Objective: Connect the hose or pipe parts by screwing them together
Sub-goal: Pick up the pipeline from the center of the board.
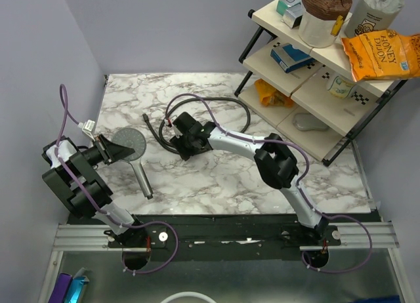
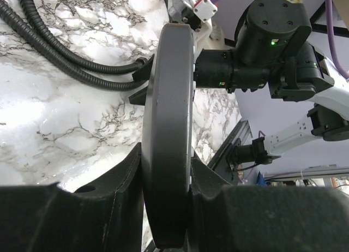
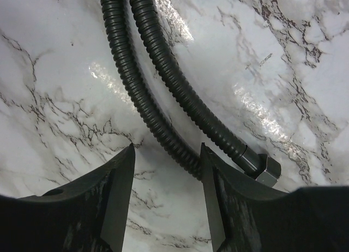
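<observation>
Top external view: at left, left claw (image 1: 107, 147) grasps dark grey round-faced shower head (image 1: 130, 143); centre, right claw (image 1: 174, 143) released above black ribbed hose (image 1: 243, 110).

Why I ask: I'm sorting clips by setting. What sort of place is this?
Probably a robotics lab test cell, not a home: two robot arms bolted to a rail, a marble-patterned table boxed in by lilac walls, and a shelf rack stocked with grocery props.

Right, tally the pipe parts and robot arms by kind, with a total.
Shower head: 1
Hose: 1
Arms (left arm, right arm): 2
Total: 4
</observation>
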`<state>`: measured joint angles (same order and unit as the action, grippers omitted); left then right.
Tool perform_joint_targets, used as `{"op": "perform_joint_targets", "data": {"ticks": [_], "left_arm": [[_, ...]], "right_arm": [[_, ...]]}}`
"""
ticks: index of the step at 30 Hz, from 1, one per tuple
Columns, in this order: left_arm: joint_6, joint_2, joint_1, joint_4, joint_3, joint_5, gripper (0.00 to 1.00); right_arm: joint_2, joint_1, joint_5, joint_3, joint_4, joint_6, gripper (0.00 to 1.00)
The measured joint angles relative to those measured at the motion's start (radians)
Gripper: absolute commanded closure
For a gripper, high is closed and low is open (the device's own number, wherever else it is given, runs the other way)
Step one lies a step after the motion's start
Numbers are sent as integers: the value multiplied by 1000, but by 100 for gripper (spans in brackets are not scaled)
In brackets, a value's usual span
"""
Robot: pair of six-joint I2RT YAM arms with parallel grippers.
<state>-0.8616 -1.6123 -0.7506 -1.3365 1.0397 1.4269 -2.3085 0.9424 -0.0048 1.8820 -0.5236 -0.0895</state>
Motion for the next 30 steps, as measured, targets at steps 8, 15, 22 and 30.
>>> {"op": "perform_joint_targets", "data": {"ticks": [8, 15, 22, 30], "left_arm": [[-5, 22, 0, -2, 0, 0, 100], [-5, 51, -1, -5, 0, 0, 100], [-7, 74, -8, -3, -16, 0, 100], [-9, 221, 7, -12, -26, 2, 100]], "right_arm": [[-53, 0, -12, 64, -25, -2, 63], [100, -6, -9, -203, 68, -71, 94], [472, 33, 37, -730, 129, -191, 83], [619, 148, 79, -879, 28, -291, 25]]}}
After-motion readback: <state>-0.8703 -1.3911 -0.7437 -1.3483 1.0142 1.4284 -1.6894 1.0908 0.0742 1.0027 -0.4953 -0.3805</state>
